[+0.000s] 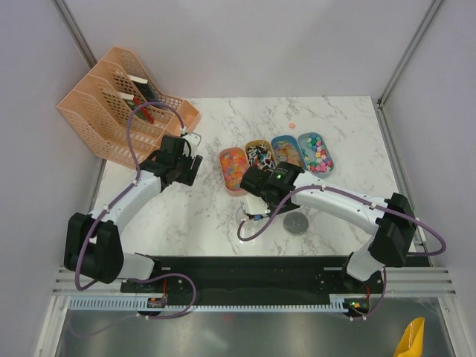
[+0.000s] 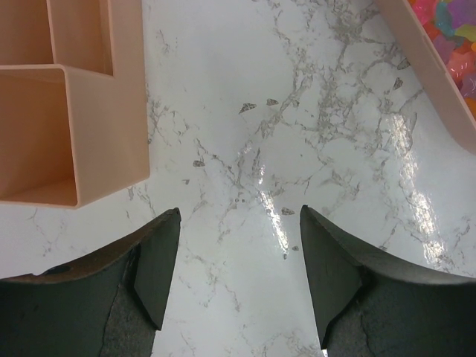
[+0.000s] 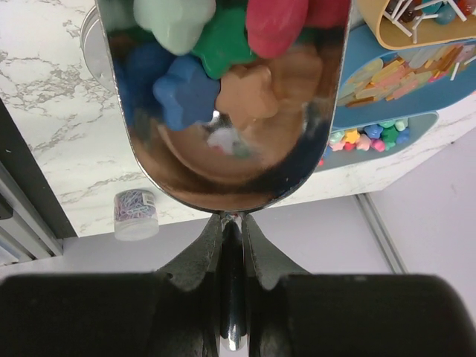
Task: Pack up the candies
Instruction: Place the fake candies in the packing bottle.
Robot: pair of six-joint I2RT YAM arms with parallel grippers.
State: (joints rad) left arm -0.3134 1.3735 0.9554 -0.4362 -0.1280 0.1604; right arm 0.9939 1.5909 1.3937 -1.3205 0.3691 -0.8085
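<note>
Candies (image 3: 223,67) fill scoop (image 3: 195,180) held by right claw (image 3: 230,236)

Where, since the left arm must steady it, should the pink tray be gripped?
Probably best to pinch the pink tray by its thin long wall on the side facing the left gripper, from above, with one finger inside the rim. It is low and oval, and the neighbouring tray crowds the far side.
</note>
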